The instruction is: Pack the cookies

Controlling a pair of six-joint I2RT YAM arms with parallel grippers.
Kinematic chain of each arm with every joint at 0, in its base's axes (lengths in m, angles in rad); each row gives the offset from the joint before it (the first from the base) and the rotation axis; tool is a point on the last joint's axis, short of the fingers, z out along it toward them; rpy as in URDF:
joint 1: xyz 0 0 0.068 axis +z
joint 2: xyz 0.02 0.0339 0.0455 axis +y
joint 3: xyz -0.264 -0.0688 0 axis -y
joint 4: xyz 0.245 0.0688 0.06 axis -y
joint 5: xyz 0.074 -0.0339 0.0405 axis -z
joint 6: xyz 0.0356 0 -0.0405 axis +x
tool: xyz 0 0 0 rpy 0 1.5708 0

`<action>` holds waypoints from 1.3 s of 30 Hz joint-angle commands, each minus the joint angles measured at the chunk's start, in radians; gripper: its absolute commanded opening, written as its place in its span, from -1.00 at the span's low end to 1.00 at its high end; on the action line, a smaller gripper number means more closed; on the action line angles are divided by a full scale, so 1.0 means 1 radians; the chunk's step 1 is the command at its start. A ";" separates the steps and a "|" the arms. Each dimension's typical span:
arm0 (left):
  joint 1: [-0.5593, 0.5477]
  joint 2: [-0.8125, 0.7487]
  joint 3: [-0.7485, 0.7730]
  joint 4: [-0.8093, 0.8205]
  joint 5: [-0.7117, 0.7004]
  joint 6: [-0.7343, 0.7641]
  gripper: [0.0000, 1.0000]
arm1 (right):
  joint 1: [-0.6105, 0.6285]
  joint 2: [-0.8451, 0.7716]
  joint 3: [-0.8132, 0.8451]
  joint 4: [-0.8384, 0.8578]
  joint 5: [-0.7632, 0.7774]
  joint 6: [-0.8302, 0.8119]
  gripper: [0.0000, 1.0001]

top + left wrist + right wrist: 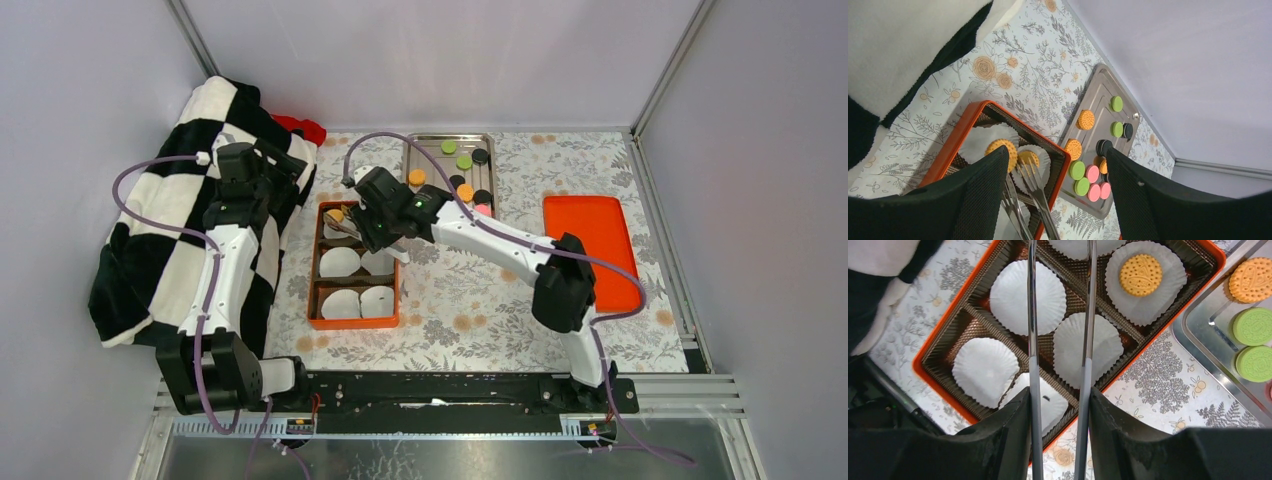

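An orange box (pixel 318 322) holds white paper liners. In the left wrist view one orange cookie lies in a far liner and another is held between the tongs' tips above the other liner; the right wrist view shows one (pixel 1140 274). More cookies in orange (pixel 417 177), green (pixel 449 147), black and pink lie on the metal tray (pixel 425 146); the left wrist view shows them too (pixel 1077 170). My right gripper (pixel 1058 400) is shut on metal tongs (pixel 1031 315), whose forked tips (pixel 1029 172) hang over the far end of the box. My left gripper (pixel 1058 200) is open and empty, above the checkered cloth left of the box.
A black-and-white checkered cloth (pixel 150 230) lies left of the box under the left arm, with something red (pixel 303 128) behind it. An orange lid (pixel 592 250) lies at the right. Walls and a metal frame enclose the flowered table.
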State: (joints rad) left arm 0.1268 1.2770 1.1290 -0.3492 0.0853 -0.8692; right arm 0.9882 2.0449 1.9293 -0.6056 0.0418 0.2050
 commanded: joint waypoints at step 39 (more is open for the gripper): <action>0.007 -0.019 -0.031 0.049 0.063 0.038 0.52 | -0.173 -0.277 -0.307 0.116 0.375 -0.054 0.08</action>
State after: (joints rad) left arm 0.1310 1.2541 1.1130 -0.3477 0.1207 -0.8265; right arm 0.8978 1.7176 1.6852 -0.5415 0.4168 0.1398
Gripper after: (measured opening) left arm 0.764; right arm 0.549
